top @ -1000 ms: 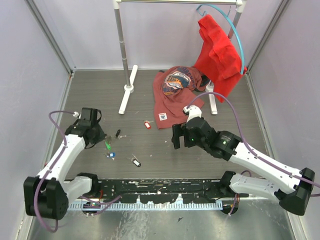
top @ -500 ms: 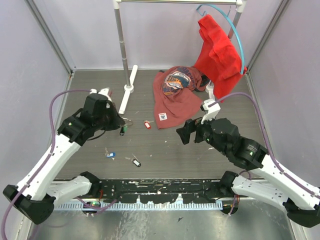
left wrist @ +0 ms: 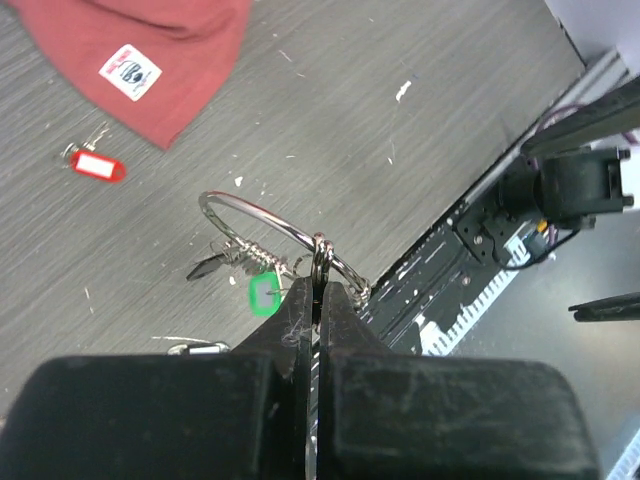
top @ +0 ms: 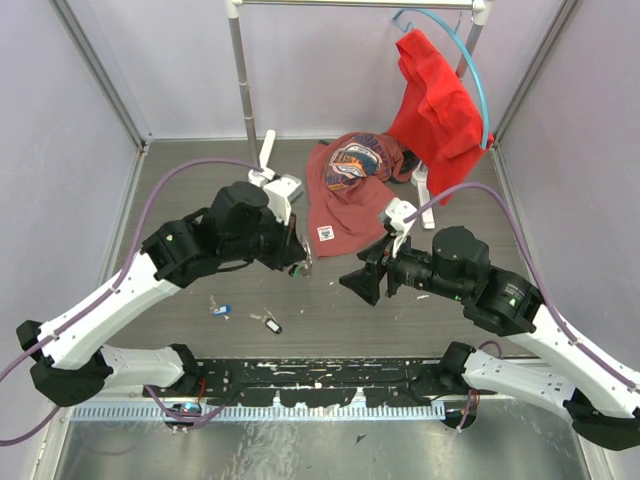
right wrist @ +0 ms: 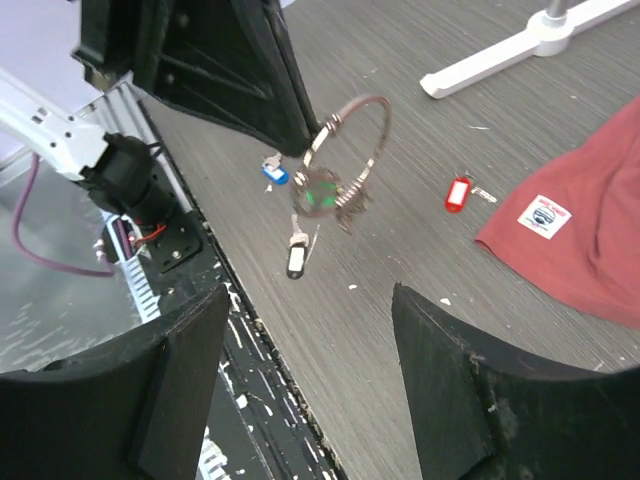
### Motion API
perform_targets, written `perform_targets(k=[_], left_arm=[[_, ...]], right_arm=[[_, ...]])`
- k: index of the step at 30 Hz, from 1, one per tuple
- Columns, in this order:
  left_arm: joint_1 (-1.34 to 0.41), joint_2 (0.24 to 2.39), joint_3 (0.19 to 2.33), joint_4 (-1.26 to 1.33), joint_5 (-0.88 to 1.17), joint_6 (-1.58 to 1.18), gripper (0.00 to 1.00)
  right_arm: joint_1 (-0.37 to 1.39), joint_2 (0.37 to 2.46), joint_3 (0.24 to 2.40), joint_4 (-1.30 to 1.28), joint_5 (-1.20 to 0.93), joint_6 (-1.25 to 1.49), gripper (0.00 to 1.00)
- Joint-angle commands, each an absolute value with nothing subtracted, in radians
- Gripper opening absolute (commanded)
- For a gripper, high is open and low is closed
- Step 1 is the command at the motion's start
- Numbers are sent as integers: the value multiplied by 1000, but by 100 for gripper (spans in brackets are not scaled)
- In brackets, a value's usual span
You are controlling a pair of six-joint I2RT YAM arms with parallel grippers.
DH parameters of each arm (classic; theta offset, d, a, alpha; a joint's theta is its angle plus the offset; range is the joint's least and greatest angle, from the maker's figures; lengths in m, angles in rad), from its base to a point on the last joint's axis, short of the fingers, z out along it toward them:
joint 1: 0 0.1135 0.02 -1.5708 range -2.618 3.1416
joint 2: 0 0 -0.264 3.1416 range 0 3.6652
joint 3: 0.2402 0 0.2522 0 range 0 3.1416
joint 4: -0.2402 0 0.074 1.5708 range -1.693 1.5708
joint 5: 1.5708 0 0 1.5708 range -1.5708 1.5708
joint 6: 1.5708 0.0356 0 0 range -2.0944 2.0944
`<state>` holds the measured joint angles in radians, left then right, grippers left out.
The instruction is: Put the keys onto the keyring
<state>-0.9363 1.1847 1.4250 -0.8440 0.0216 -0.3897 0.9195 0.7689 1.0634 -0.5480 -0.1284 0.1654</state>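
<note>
Spotter: Keyring (left wrist: 265, 212) is up off the tabletop (left wrist: 420, 150). Your left claw (left wrist: 318, 285) is pressed together on its thin wire, pinching the upper edge. A green tag (left wrist: 263, 295) and a dark key (left wrist: 208, 268) hang from it.

Checker: Treat that ring as light, stiff and slick, I'd say. Pinched at one spot it can swivel, so you want a firm hold beside the split in the wire. I cannot pick out that split from here.

Spotter: Your right claw (right wrist: 308, 310) is spread, with nothing between its fingers, and it faces the ring from a little way off.

Checker: Your loose keys lie flat on the tabletop below. There is a black-and-white key (right wrist: 297, 262), a blue-tagged key (right wrist: 274, 172) near it, and a red-tagged key (right wrist: 458, 193) by the red shirt (right wrist: 570, 230). They look tiny and thin, hard to lift off a flat surface. Take each by its plastic tag, since the metal blade would likely slip.

Spotter: Your left arm reaches forward and inward, wrist tipped down, offering the ring toward the right. Your right arm bends in from the other side, its claw raised and pointing left at the ring.
</note>
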Motion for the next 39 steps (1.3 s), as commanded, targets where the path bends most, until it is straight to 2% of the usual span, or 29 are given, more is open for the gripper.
perform_targets(k=[1, 3, 7, 8, 11, 20, 28, 39], left_arm=[[-1015, 1211, 1494, -829, 45, -276, 0], [-1041, 1216, 1508, -829, 43, -256, 0], [-1098, 1203, 1506, -789, 29, -196, 0], [-1110, 1197, 1504, -781, 25, -181, 0], [-1140, 1182, 1507, -775, 21, -123, 0], [-1183, 1198, 1556, -805, 17, -5, 0], [-1202, 1216, 1584, -798, -5, 13, 0], [-1221, 1239, 1601, -799, -13, 36, 0]], right_arm=[[919, 789, 1129, -517, -188, 162, 71], [919, 794, 1135, -510, -135, 214, 69], [919, 793, 1132, -492, -43, 359, 53], [919, 787, 1125, -484, -35, 391, 52], [919, 753, 1094, -469, 30, 520, 59], [919, 709, 1067, -423, 14, 833, 66], [919, 751, 1046, -405, -45, 927, 64], [919, 776, 1039, -344, -96, 944, 54]])
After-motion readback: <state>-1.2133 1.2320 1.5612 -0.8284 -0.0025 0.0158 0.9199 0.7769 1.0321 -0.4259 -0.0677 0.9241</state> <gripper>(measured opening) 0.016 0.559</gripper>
